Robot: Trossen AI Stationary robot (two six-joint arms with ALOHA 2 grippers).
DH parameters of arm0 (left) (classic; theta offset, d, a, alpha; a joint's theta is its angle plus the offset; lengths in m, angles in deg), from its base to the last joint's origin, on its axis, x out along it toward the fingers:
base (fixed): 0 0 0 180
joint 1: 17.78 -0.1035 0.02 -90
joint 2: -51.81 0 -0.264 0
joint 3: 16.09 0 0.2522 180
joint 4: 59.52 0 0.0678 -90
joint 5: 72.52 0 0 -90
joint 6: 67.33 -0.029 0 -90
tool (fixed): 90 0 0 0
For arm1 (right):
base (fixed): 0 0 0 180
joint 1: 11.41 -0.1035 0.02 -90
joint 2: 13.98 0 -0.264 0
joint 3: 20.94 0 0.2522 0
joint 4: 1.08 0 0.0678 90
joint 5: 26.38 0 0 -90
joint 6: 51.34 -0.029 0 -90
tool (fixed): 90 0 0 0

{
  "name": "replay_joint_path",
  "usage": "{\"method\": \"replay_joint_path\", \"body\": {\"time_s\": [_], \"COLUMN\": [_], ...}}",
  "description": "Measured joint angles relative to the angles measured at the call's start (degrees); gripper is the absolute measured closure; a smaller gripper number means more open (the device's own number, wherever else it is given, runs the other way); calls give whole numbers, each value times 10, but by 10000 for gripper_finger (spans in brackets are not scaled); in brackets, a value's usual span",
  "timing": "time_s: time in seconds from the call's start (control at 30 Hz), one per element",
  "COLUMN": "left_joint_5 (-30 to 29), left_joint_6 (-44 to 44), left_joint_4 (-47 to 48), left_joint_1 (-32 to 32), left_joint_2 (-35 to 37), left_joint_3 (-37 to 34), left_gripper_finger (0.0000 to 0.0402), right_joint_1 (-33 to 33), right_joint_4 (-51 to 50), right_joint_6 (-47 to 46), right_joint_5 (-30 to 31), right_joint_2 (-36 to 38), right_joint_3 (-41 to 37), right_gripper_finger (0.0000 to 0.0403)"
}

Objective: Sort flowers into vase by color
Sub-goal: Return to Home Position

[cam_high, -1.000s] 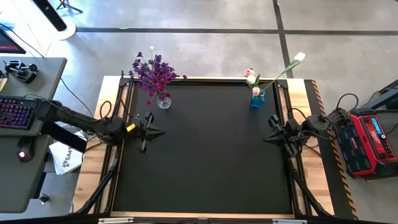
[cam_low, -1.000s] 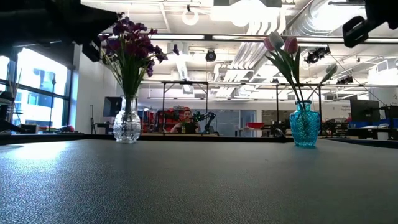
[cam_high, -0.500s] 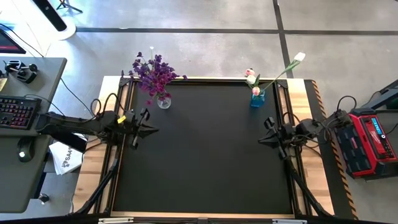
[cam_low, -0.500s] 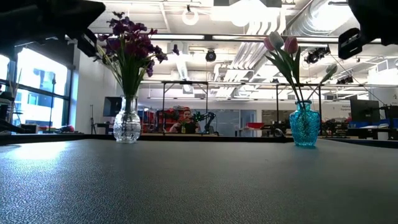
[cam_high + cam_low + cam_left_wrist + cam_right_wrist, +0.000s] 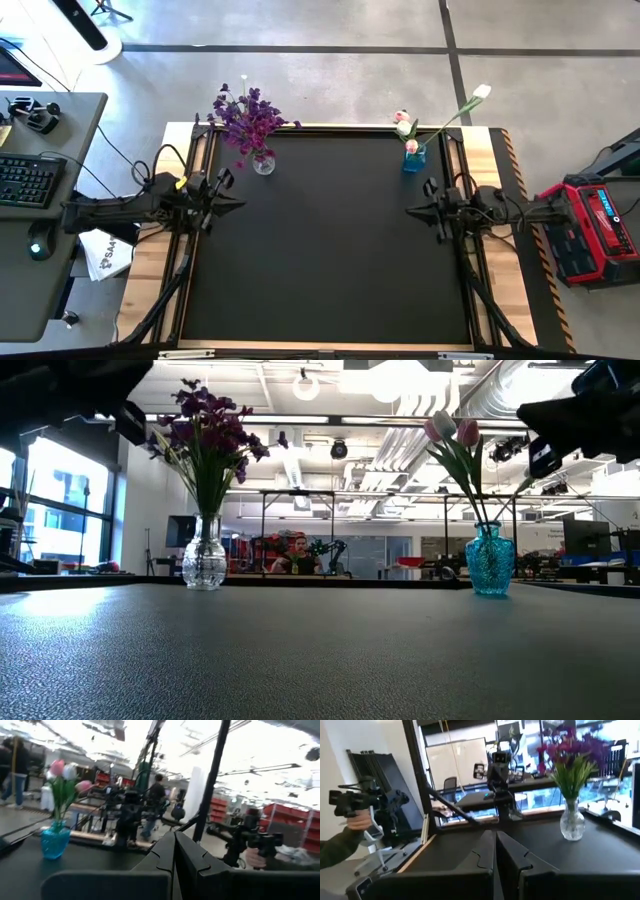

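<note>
Several purple sprays (image 5: 247,117) stand with their stems in a clear glass vase (image 5: 263,163) at the table's far left; the low view shows the sprays (image 5: 207,430) and the vase (image 5: 204,556). Pink and white tulips (image 5: 405,124) stand in a blue vase (image 5: 413,158) at the far right, the blue vase (image 5: 489,561) also in the low view. My left gripper (image 5: 236,203) hovers shut over the table's left edge, near the clear vase. My right gripper (image 5: 413,211) hovers shut at the right edge, below the blue vase. Both hold nothing.
The black mat (image 5: 330,240) lies between the arms. A wooden frame (image 5: 150,260) borders it. A desk with a keyboard (image 5: 25,180) stands to the left, a red device (image 5: 590,225) to the right. A person (image 5: 298,555) sits in the room beyond the far edge.
Both arms have moved slightly toward the far edge: the left gripper toward the table's left edge, the right gripper slightly inward, turning until it points level toward the table's left. The vases and flowers have stayed put.
</note>
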Motion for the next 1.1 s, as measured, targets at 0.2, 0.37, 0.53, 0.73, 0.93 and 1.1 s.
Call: {"method": "replay_joint_path", "body": {"time_s": [0.2,0.37,0.53,0.73,0.93,1.1], "left_joint_5": [68,68,-22,-121,-168,-200], "left_joint_6": [-44,-46,-29,-14,-30,-36], "left_joint_4": [64,123,168,185,207,217], "left_joint_1": [-30,-61,-83,-49,34,94], "left_joint_2": [33,80,112,110,111,112], "left_joint_3": [0,0,0,0,0,-7], "left_gripper_finger": [401,401,401,401,401,401], "right_joint_1": [36,45,45,45,45,44], "right_joint_4": [-48,-57,-57,-57,-57,-58], "right_joint_6": [-28,-44,-25,-2,-30,-58], "right_joint_5": [40,94,93,91,87,65], "right_joint_2": [-1,-2,-2,-2,-2,-2], "right_joint_3": [0,0,0,0,0,0], "right_gripper_finger": [403,403,403,403,403,402]}}
